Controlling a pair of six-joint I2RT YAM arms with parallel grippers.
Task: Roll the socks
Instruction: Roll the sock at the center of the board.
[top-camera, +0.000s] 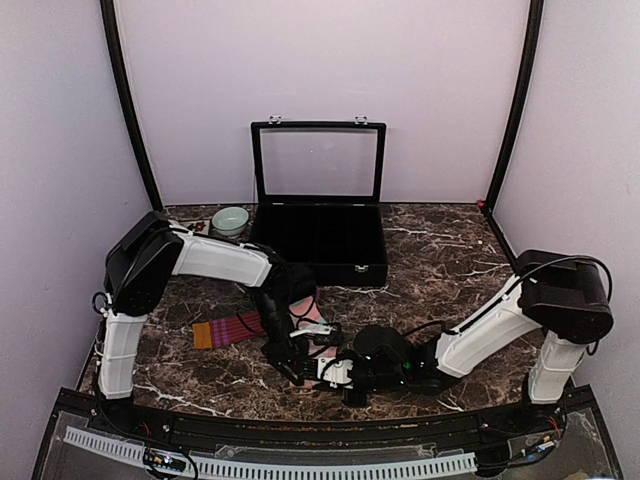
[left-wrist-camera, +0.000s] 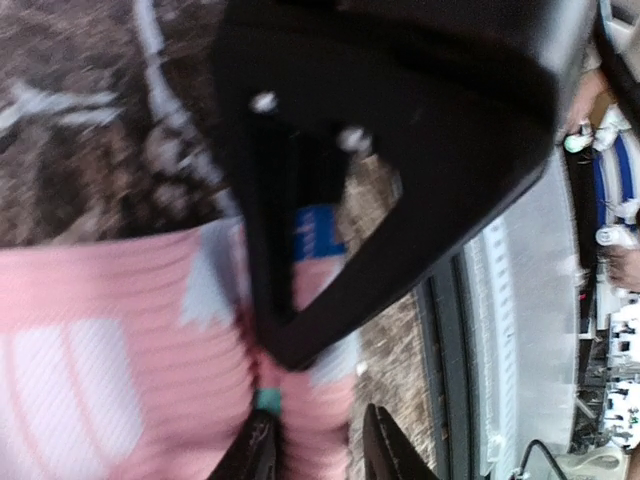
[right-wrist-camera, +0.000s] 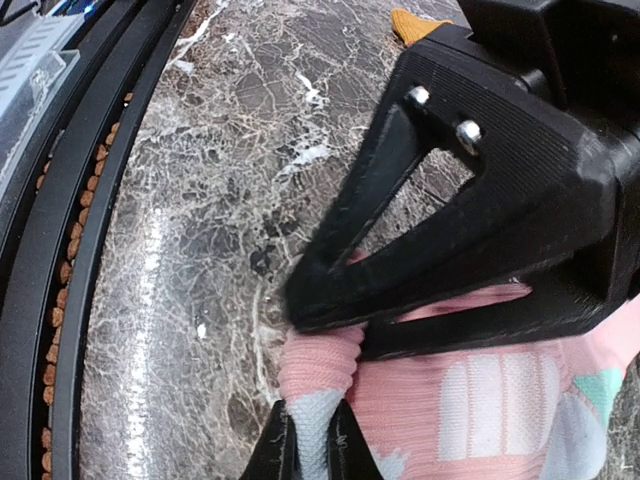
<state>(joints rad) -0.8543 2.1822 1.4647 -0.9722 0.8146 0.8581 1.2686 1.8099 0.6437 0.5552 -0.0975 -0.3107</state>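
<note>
The salmon-pink sock (right-wrist-camera: 480, 400) with white and mint patches lies on the marble table near its front edge, between both grippers. My right gripper (right-wrist-camera: 312, 452) is shut on a bunched pale-blue tip of this sock (top-camera: 312, 314). My left gripper (left-wrist-camera: 318, 452) hangs over the same sock (left-wrist-camera: 100, 380) with its fingers apart. Its left finger touches a mint patch, and pink fabric fills part of the gap. Both grippers (top-camera: 295, 366) (top-camera: 332, 368) meet at the table's centre front. The maroon striped sock (top-camera: 236, 326) lies flat to the left, its orange cuff (right-wrist-camera: 415, 22) showing.
An open black display case (top-camera: 320, 245) with a glass lid stands at the back centre. A green bowl (top-camera: 230, 220) sits to its left. The black front rail (top-camera: 300, 432) runs close in front of the grippers.
</note>
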